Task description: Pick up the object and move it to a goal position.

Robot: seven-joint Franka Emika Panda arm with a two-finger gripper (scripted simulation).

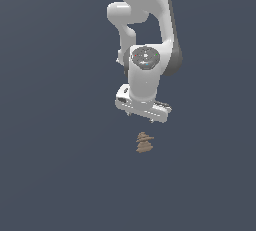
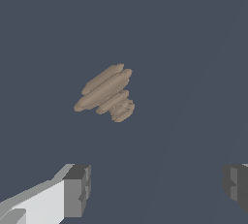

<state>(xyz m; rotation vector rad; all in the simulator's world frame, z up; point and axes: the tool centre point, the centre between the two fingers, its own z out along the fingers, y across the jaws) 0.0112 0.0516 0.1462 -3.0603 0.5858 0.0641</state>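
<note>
1. Gripper (image 1: 143, 113) hanging from the white arm (image 1: 150, 35), pointed down, jaws spread wide and empty; in the wrist view, dark finger pads (image 2: 77, 189) far apart at either side, nothing between them.
2. Just past the fingertips in the exterior view: the object (image 1: 144, 142), tan-brown, tiered and jagged, apart from the gripper, not touched.
3. Key relation: object nearly straight under the gripper in the exterior view, a clear gap left between. In the wrist view, object (image 2: 105, 93) off the line joining the two pads, so probably a small sideways shift needed as well as a descent.
4. Long axis: widest tiers running on a slant in the wrist view, neither along nor square to the line between the pads; narrower than the open span, so likely to fit either way, though a slight wrist turn might seat the pads on flatter sides.
5. Around it: plain dark grey ground (image 1: 50, 175), no goal marker seen.
6. Stage, by judgement: approach, grasp not yet made.
</note>
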